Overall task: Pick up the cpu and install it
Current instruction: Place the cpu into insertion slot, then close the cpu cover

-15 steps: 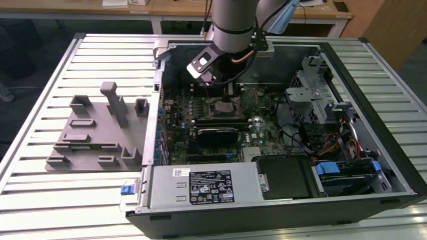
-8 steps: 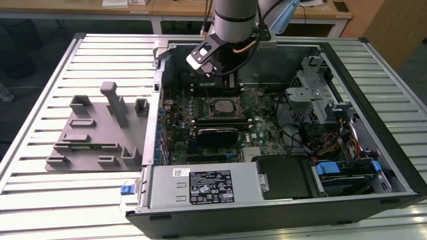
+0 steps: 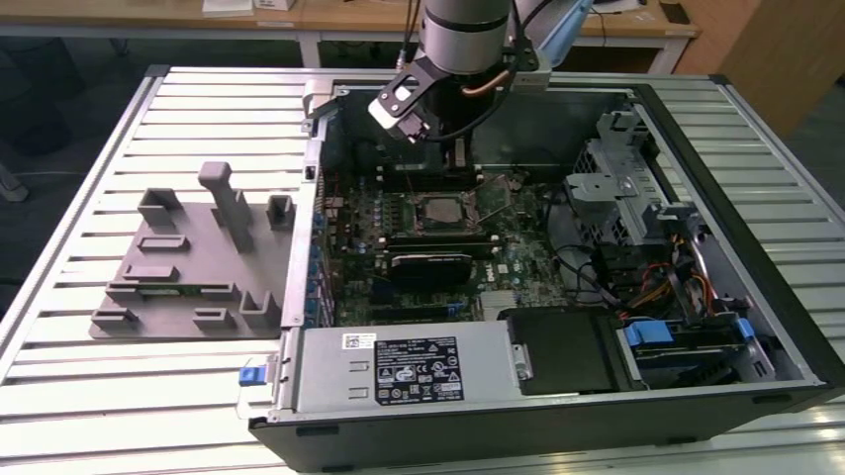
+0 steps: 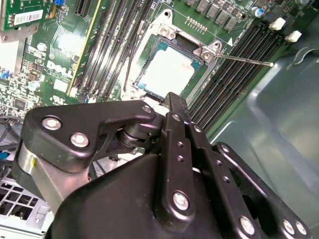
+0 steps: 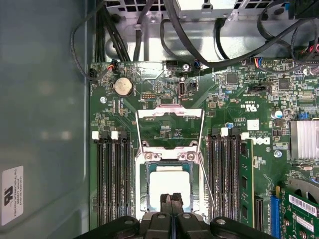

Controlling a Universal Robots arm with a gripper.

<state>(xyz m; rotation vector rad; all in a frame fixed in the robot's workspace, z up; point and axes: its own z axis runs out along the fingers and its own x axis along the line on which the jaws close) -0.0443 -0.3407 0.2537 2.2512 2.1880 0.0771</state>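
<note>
The cpu shows a pale silver top and lies flat in the open socket of the green motherboard; the second wrist view has the cpu framed by the socket's metal bracket. My gripper hangs just over the chip's near edge, its two black fingers pressed together with nothing between them. In the second wrist view the gripper ends right at the chip's edge. In the exterior view the gripper reaches down into the computer case above the socket.
The socket's load plate is flipped open and its thin lever stands free. Memory slots flank the socket. Black cables cross the case wall. A grey fixture plate lies on the slatted table beside the case.
</note>
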